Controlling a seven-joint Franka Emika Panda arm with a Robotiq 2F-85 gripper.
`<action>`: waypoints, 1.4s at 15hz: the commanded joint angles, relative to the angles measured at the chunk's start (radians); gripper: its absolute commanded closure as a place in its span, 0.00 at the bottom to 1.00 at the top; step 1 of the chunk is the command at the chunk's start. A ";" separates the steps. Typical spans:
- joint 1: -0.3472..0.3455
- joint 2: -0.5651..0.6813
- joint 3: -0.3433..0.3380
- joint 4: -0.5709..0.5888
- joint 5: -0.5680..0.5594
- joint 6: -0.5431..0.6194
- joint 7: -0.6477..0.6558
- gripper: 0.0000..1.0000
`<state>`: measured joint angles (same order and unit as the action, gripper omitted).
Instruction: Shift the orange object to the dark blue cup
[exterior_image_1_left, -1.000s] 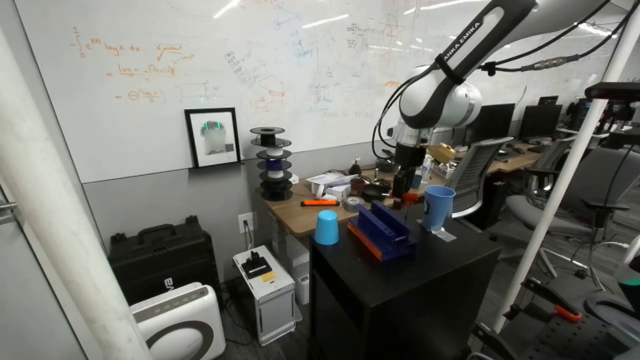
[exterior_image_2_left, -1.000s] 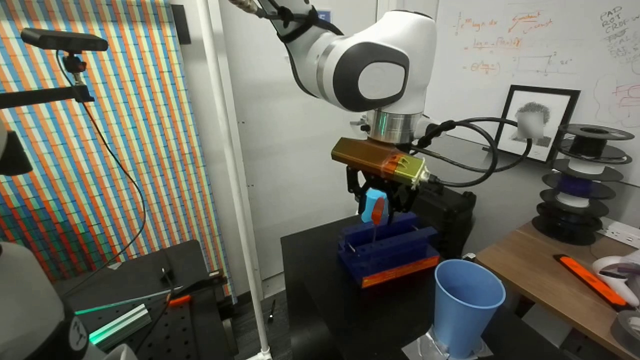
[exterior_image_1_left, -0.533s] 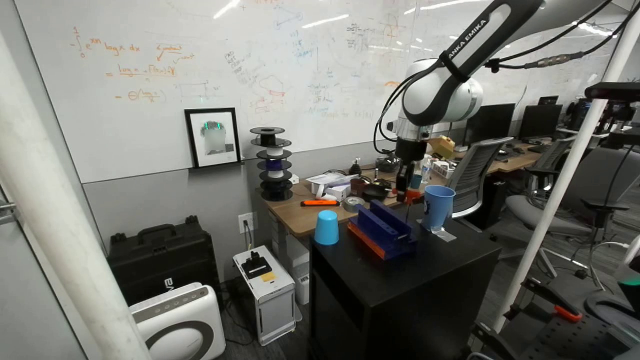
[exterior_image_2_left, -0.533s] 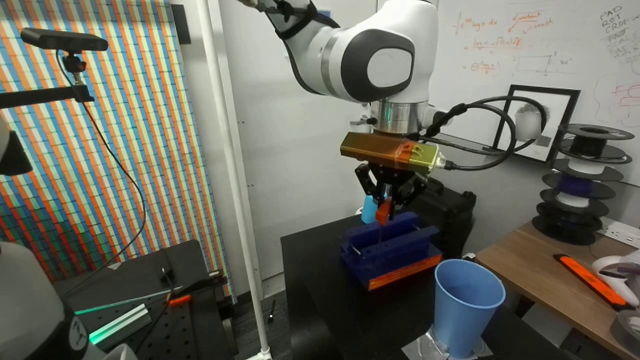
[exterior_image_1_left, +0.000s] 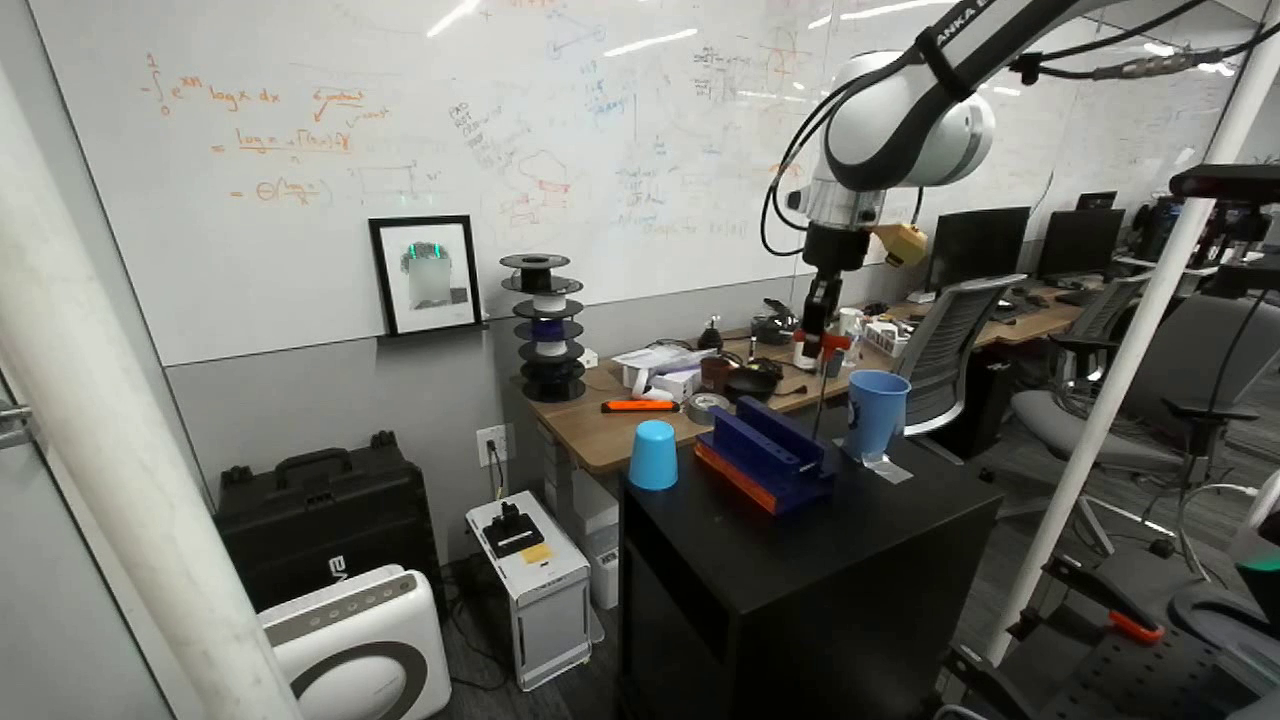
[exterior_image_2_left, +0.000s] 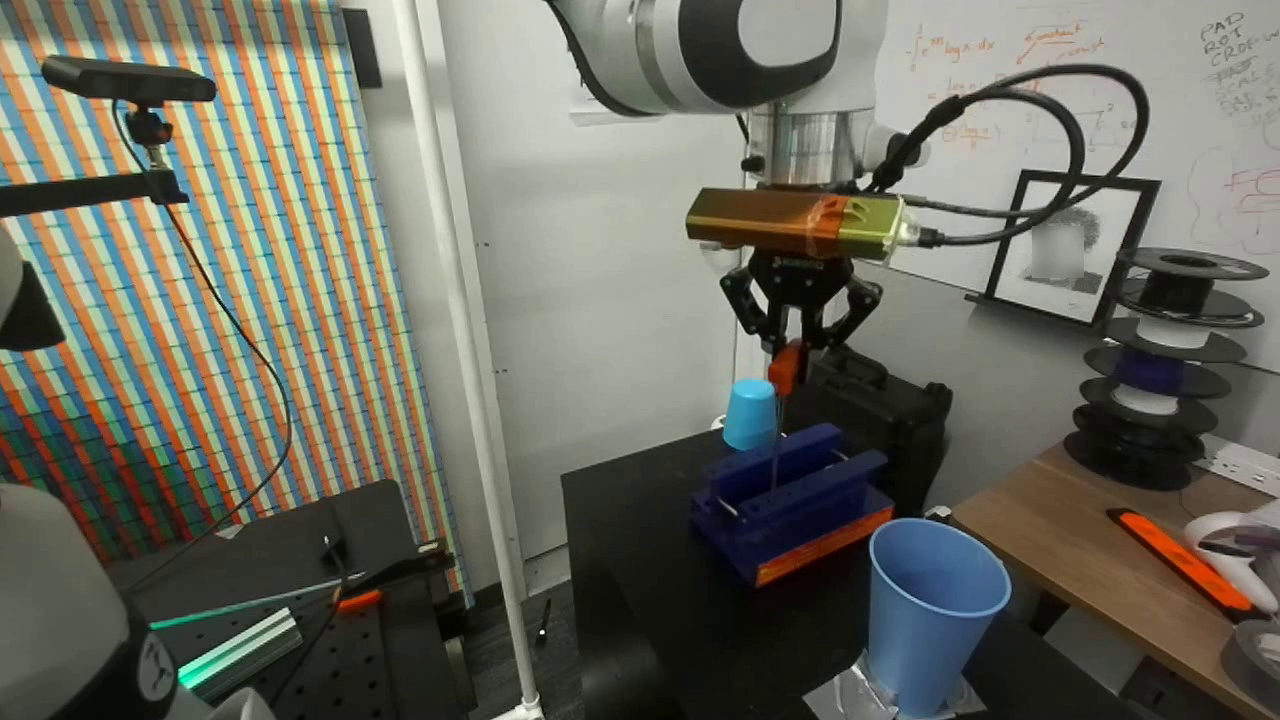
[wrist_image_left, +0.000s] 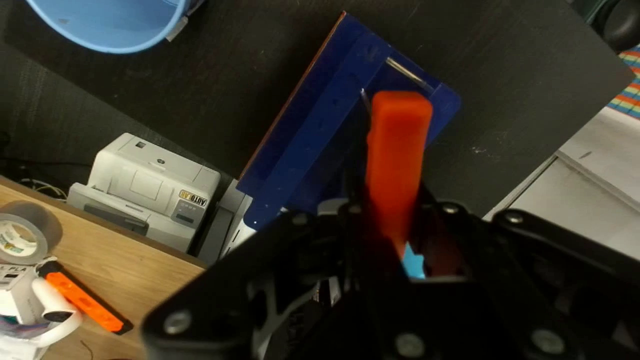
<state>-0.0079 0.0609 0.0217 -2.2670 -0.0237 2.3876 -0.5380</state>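
Note:
The orange object (exterior_image_2_left: 786, 368) is a chunky handle with a thin metal shaft pointing down, like a screwdriver. My gripper (exterior_image_2_left: 792, 347) is shut on its handle, holding it in the air. The handle (wrist_image_left: 397, 150) fills the middle of the wrist view, with the shaft's end showing past it over the navy tray. Whether the tip touches the tray, I cannot tell. The dark blue cup (exterior_image_2_left: 925, 650), the darker of two blue cups, stands upright, taped to the black cabinet top, to the right of my gripper in both exterior views. Its rim (wrist_image_left: 120, 49) shows at the wrist view's top left.
Below the gripper lies a navy tray (exterior_image_2_left: 835, 490) with raised rails and an orange side strip. An upside-down sky-blue cup (exterior_image_1_left: 654, 458) stands on the cabinet beyond it. The wooden desk (exterior_image_2_left: 1060, 530) holds an orange cutter (exterior_image_2_left: 1180, 560) and a tape roll (exterior_image_1_left: 707, 407).
The fingers have shut on the orange handle, and the arm has risen with it. In an exterior view the navy tray has shifted slightly to the right. Both blue cups have stayed put.

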 joint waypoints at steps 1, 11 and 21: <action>-0.007 -0.117 -0.013 0.020 0.008 -0.086 0.033 0.89; -0.071 -0.080 -0.110 0.113 -0.079 0.041 0.226 0.89; -0.090 0.093 -0.135 0.168 -0.157 -0.005 0.448 0.89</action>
<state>-0.0935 0.1127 -0.1052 -2.1470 -0.1541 2.4019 -0.1393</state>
